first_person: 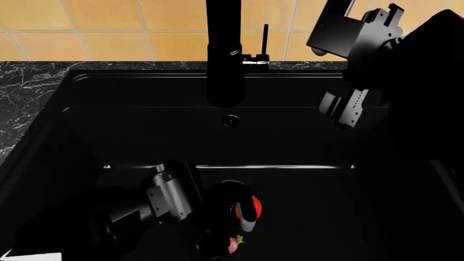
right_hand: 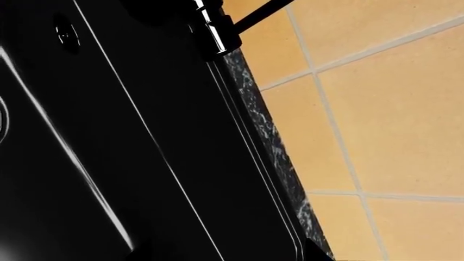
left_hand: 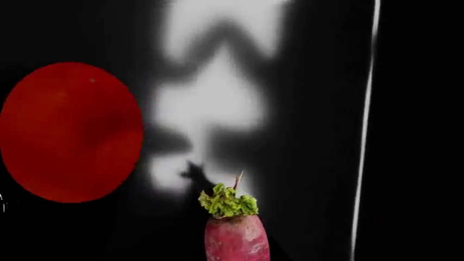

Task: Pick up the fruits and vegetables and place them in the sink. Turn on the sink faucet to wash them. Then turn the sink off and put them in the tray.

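1. Left gripper [first_person: 233, 217]: dark, boxy metal wrist reaching low into the near part of the sink. The left wrist view shows the radish [left_hand: 236, 237] at its lower edge, close to the camera, but no fingers, so whether they are open or closed on it cannot be told.
2. Radish: elongated, matte pink-red skin with a ruffled yellow-green leaf tuft and a thin stem; in the head view only a pink sliver shows beside the gripper.
3. Tomato [left_hand: 70, 131]: smooth, round, uniformly red, lying on the black sink floor near the radish, not touching it.
4. Sink [first_person: 305, 141]: deep rectangular glossy black basin with a round drain on its far wall, set in grey marbled counter [first_person: 29, 87].
5. Sink faucet [first_person: 224, 51]: slim black tube with a chrome ring and a thin upright lever, at the far rim.
6. Right gripper [first_person: 346, 109]: angular black and grey, raised at the far right; finger spread cannot be told.
7. Wall tiles [right_hand: 392, 109]: glossy orange squares with pale grout.
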Tool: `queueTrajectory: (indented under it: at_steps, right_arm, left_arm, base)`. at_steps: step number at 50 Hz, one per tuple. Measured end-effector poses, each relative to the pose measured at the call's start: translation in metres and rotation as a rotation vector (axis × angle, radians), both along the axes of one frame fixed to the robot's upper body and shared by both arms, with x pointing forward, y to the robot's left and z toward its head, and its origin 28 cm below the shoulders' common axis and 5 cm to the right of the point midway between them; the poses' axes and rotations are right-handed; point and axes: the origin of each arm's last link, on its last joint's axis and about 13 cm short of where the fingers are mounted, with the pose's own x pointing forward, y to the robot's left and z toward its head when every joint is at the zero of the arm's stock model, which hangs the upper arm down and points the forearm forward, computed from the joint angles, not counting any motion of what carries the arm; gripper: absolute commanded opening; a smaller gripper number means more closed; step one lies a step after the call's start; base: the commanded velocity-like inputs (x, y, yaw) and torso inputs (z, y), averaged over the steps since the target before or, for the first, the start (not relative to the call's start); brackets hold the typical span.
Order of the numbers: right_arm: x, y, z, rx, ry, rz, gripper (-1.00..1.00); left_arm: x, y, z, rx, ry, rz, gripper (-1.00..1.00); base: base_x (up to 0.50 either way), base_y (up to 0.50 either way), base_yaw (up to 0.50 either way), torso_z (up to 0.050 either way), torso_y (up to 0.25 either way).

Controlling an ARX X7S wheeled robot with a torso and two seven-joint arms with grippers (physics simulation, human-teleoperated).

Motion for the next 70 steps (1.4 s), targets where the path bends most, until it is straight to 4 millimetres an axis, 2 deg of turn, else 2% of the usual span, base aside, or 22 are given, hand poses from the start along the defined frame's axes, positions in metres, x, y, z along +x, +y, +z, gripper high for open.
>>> queueTrajectory:
  at_steps: [15, 27, 36, 48, 56, 70]
  right_arm:
    - [0.002, 0.002, 0.002, -0.026, 0.024, 0.000, 1.00]
    - [0.006, 0.004, -0.001, -0.065, 0.073, 0.051, 1.00]
    - [0.011, 0.007, -0.009, -0.101, 0.137, 0.118, 1.00]
    - [0.022, 0.012, -0.026, -0.105, 0.204, 0.167, 1.00]
    - [0.029, 0.015, -0.040, -0.088, 0.237, 0.185, 1.00]
    - [0.045, 0.026, -0.069, -0.044, 0.296, 0.240, 1.00]
  left_arm:
    - [-0.020, 0.029, 0.035, -0.053, -0.093, 0.035, -1.00]
    - [-0.038, 0.055, 0.072, -0.086, -0.200, 0.106, -1.00]
    - [-0.052, 0.070, 0.100, -0.113, -0.281, 0.143, -1.00]
    - [-0.067, 0.077, 0.132, -0.139, -0.371, 0.161, -1.00]
    - [-0.075, 0.080, 0.143, -0.153, -0.414, 0.171, -1.00]
    - [-0.082, 0.083, 0.151, -0.158, -0.466, 0.201, -1.00]
  base:
    - [0.00, 0.00, 0.00, 0.000, 0.000]
    - [0.00, 0.00, 0.00, 0.000, 0.000]
    - [0.00, 0.00, 0.00, 0.000, 0.000]
    - [0.00, 0.00, 0.00, 0.000, 0.000]
    - [0.00, 0.00, 0.00, 0.000, 0.000]
    - [0.00, 0.00, 0.00, 0.000, 0.000]
